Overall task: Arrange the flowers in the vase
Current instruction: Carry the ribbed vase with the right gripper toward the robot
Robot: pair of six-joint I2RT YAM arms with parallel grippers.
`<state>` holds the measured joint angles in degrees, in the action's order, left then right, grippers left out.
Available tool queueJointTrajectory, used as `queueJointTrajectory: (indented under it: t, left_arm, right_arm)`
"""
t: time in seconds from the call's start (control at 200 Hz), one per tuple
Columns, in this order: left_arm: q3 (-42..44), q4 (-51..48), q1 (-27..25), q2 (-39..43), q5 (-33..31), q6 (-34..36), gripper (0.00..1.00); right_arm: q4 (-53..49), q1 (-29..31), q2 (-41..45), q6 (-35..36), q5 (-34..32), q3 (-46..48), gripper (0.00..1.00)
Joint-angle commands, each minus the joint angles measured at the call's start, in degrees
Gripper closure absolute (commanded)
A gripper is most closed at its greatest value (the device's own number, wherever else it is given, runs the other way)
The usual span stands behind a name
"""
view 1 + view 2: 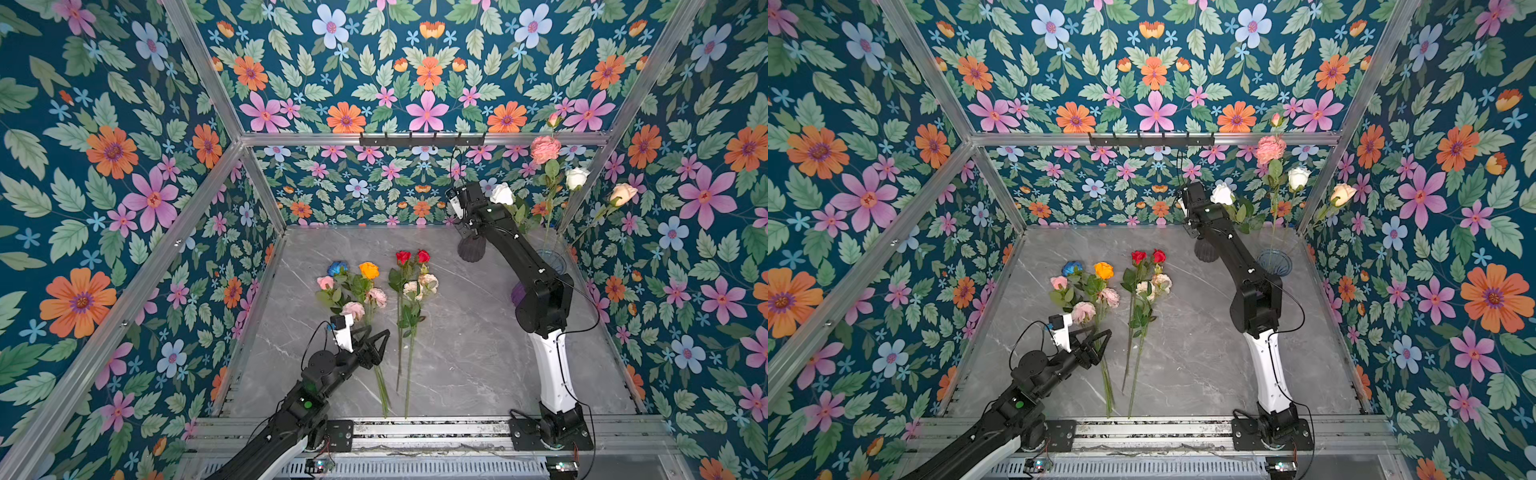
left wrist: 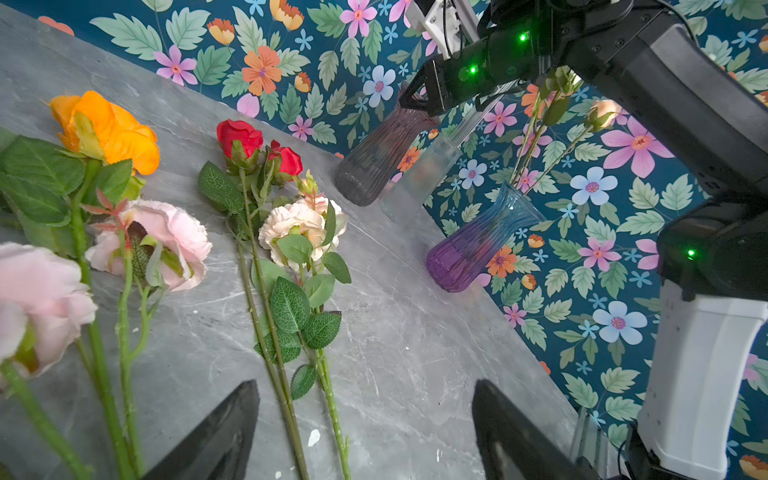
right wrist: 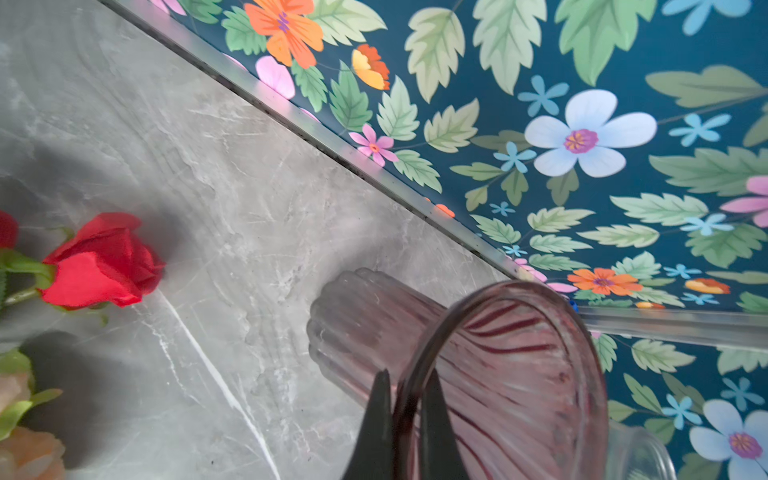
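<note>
Flowers (image 1: 376, 297) lie flat on the grey table (image 1: 457, 353) in two bunches near the middle, with their heads far and their stems near. A few more stand in the blue vase (image 1: 552, 259) in the far right corner. Left of that is the dark pink vase (image 3: 498, 353). The right tool (image 3: 406, 399) is closed on its rim, with one finger inside the glass and one outside. The left tool (image 2: 365, 399) is open wide, holds nothing, and hangs low over the green stems. I think the job now is to get the dark pink vase ready for a flower. The glass looks thin and slippery, so the pinch should be soft and the vase should stay straight up. The clear vase (image 2: 419, 178) is just beside it and could get bumped, so any move should be slow. The left tool should grab one stem, not a soft head. The stem end has to go in first.
</note>
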<state>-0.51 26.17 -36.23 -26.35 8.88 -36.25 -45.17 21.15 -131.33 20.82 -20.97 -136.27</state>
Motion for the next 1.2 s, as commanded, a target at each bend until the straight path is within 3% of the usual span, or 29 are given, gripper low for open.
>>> queueJointTrajectory:
  t: [0.0, 0.49, 0.76, 0.95, 1.11, 1.195]
  left_arm:
    - [2.7, 1.8, 0.0, -0.1, -0.3, -0.5, 0.17]
    - [2.5, 1.5, 0.0, -0.3, -0.9, -0.9, 0.17]
    - [2.7, 1.0, 0.0, 0.5, -1.3, -1.2, 0.17]
    - [2.3, 1.2, 0.0, -0.5, -1.2, -1.3, 0.17]
    - [1.2, 0.8, 0.0, -2.0, -0.8, -1.4, 0.16]
    - [0.7, 0.3, 0.0, -2.9, -0.3, -1.5, 0.17]
  right_arm:
    - [-1.7, 0.8, 1.6, -1.4, 1.1, 2.2, 1.0]
    - [6.0, 14.2, 25.6, -0.6, -8.5, 31.2, 1.0]
    - [3.7, 29.3, 44.8, -5.7, -18.7, 52.6, 1.0]
    - [-8.8, 46.7, 50.6, -19.2, -28.2, 58.8, 1.0]
    - [-20.0, 59.6, 47.9, -33.3, -31.1, 56.3, 1.0]
    - [-24.7, 63.6, 45.1, -39.8, -31.5, 54.2, 1.0]
